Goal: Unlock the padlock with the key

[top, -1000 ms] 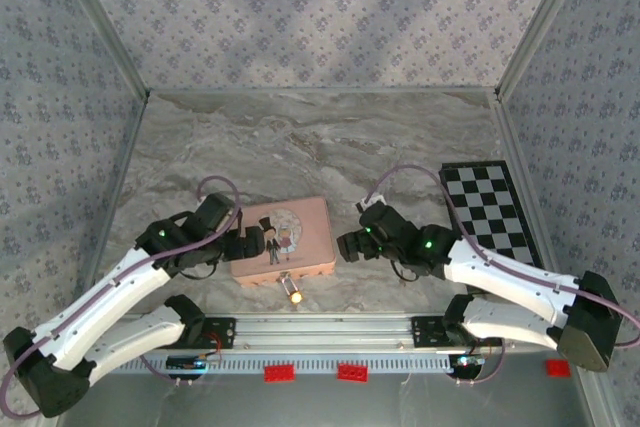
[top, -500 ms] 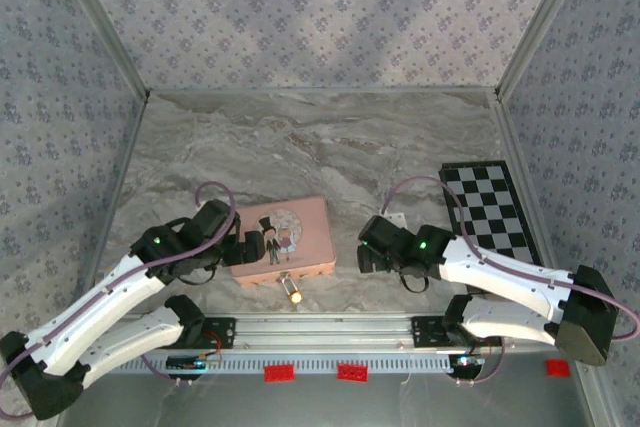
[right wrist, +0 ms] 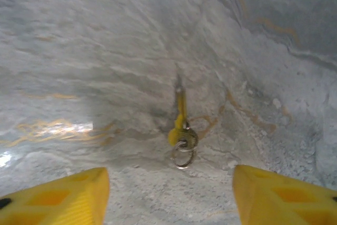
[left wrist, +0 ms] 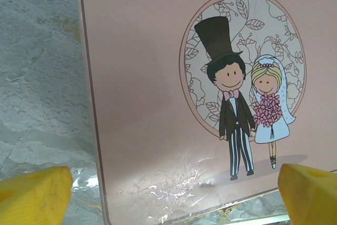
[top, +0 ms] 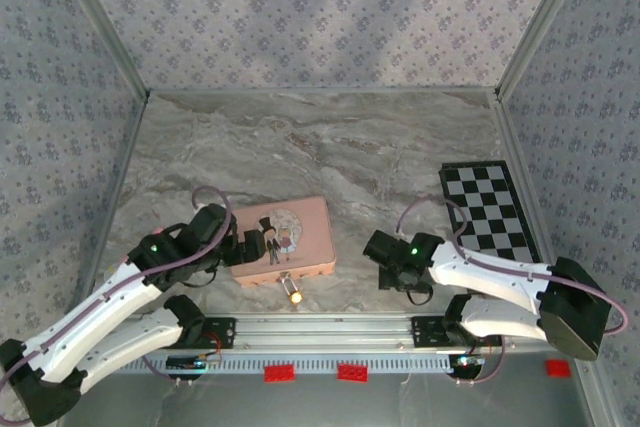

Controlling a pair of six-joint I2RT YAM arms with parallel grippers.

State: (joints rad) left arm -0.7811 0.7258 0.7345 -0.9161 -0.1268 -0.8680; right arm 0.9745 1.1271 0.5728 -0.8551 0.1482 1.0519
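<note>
Since a second ago the right gripper has drawn back from the right edge of the pink box toward the near rail and tipped down at the marble table, while the left arm has barely shifted. In the right wrist view the key lies flat on the marble between the two yellow fingertips. Its long axis runs straight away from the camera, with the thin blade pointing to the far side and the head, carrying a small ring, at the near end. The pincer's jaws stand apart on either side of the key and neither touches it. The left gripper hangs over the left part of the box lid, its jaws spread wide and gripping nothing, just left of the cartoon couple. The padlock is hooked through the latch on the box's near side. Its long axis points from the box toward the arm bases, brass body nearest the rail. It touches the box. A checkered board lies well apart at the right.
</note>
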